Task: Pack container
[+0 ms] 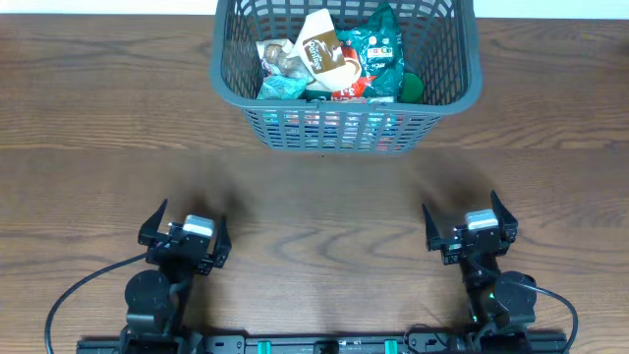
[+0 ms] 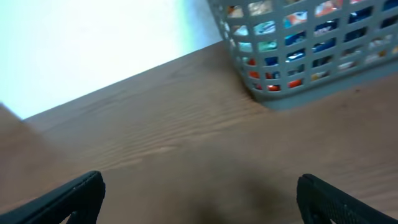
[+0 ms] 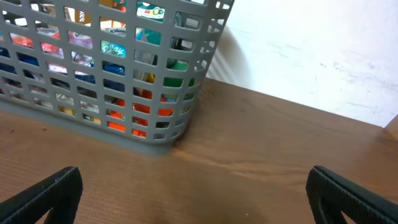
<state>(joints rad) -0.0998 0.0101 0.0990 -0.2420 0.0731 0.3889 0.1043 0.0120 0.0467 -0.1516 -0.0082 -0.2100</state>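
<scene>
The dark grey slotted basket [image 1: 450,69] stands at the far middle of the wooden table. It holds several snack packets, among them a brown-and-white one [image 1: 324,49] and a green one [image 1: 378,44]. The basket also shows in the left wrist view [image 2: 311,68] and in the right wrist view [image 3: 93,130], with coloured packets behind its lattice. My left gripper [image 1: 184,232] is open and empty near the front left. My right gripper [image 1: 470,226] is open and empty near the front right. Both are well short of the basket.
The wooden table [image 1: 314,206] stretches between the grippers and the basket. A white wall [image 3: 311,50] lies behind the table's far edge. The arm bases and a rail [image 1: 324,344] sit along the front edge.
</scene>
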